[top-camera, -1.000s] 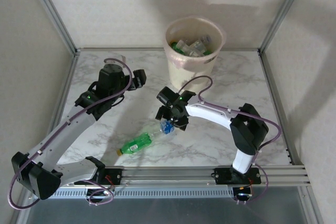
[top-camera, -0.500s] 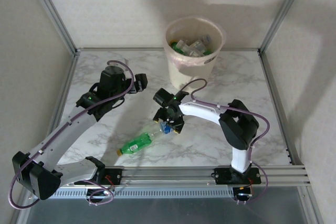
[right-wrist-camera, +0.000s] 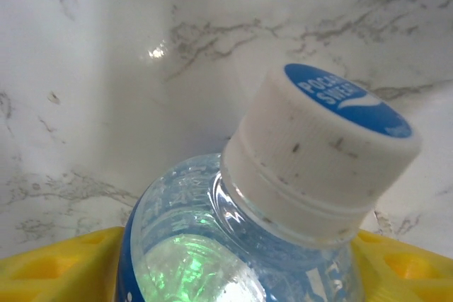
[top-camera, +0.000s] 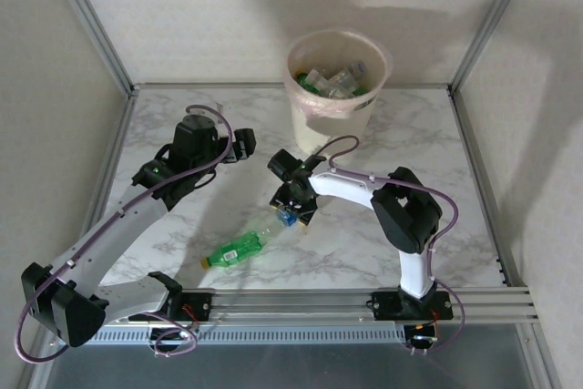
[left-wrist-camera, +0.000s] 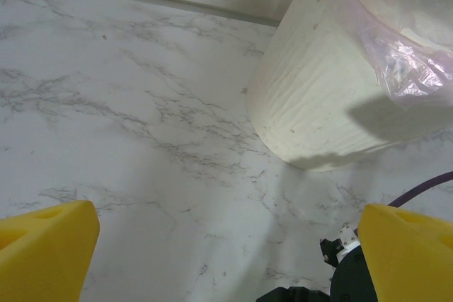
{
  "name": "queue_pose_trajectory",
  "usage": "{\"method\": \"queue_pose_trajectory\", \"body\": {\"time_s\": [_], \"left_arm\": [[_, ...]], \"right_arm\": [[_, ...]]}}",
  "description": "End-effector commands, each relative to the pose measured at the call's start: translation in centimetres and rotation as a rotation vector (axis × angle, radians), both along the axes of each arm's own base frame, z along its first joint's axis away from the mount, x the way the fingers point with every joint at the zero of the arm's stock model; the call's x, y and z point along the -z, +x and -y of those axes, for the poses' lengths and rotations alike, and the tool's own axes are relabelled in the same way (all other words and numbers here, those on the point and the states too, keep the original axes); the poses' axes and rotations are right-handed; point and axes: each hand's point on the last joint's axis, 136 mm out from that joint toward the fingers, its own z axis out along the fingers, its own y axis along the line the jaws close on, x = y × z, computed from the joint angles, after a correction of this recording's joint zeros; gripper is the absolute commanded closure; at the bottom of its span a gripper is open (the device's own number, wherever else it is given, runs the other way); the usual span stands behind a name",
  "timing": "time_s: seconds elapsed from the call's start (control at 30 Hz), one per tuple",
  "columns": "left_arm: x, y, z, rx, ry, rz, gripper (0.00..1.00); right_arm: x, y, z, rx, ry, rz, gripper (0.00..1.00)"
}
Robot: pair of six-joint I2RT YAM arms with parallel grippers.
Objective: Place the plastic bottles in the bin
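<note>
The right arm is folded low across the table (top-camera: 474, 189), elbow raised, with the right gripper (top-camera: 293, 203) lowered onto the clear bottle (top-camera: 284, 217). This lies just beside the green bottle (top-camera: 235, 248), near the front rail. The left arm is stretched forward, and the left gripper (top-camera: 240, 145) is held left of the bin (top-camera: 333, 120), where other bottles (top-camera: 332, 79) are piled.

From the right wrist, yellow pads (right-wrist-camera: 56, 266) are seen flanking the bottle's shoulder below its white cap (right-wrist-camera: 322, 167); whether it is clamped cannot be told. From the left wrist, the fingers are seen spread wide over bare marble.
</note>
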Motion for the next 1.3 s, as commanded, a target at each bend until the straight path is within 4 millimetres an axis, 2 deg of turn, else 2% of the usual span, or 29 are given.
{"method": "queue_pose_trajectory", "body": {"time_s": [0.0,0.2,0.33,0.43,0.53,0.67,0.77,0.83,0.9,1.0,1.07,1.17,1.27], "left_arm": [[0.4,0.1,-0.8,-0.02,0.041,-0.013,0.06],[0.5,0.6,-1.0,-0.037,0.037,-0.014,0.06],[0.5,1.2,-1.2,-0.064,0.025,-0.016,0.06],[0.1,1.8,-2.2,-0.131,0.009,-0.011,0.06],[-0.7,2.7,-3.7,-0.209,-0.031,-0.003,0.06],[-1.9,3.5,-5.3,-0.293,-0.123,0.018,0.05],[-2.5,3.9,-5.3,-0.303,-0.177,0.027,0.05],[-2.4,3.9,-5.0,-0.298,-0.201,0.022,0.05],[-2.1,4.0,-4.7,-0.294,-0.222,0.008,0.05],[-1.3,3.8,-4.4,-0.283,-0.239,-0.01,0.06],[-0.8,3.7,-4.0,-0.27,-0.254,-0.016,0.07],[0.0,3.7,-3.7,-0.262,-0.264,-0.03,0.08],[0.6,3.7,-3.3,-0.254,-0.253,-0.044,0.08]], "right_arm": [[0.5,1.0,0.1,-0.003,-0.032,0.026,0.36],[-0.6,1.4,0.4,-0.058,-0.074,0.078,0.46],[-3.7,1.9,-0.6,-0.134,-0.083,0.184,0.5],[-7.6,2.7,-2.0,-0.203,-0.075,0.29,0.55],[-12.7,4.0,-3.0,-0.243,-0.059,0.414,0.58],[-20.1,5.8,-3.8,-0.28,-0.016,0.584,0.57],[-25.6,7.2,-3.5,-0.287,0.003,0.711,0.53],[-28.9,8.8,-2.3,-0.251,0.013,0.784,0.53],[-32.3,10.8,-0.2,-0.184,0.027,0.865,0.51],[-36.0,14.2,3.4,-0.069,0.066,0.964,0.46],[-37.5,17.2,7.0,0.036,0.084,0.999,0.46],[-38.7,20.5,11.0,0.154,0.12,1.037,0.49],[-39.2,23.4,13.2,0.231,0.2,1.074,0.5]]}}
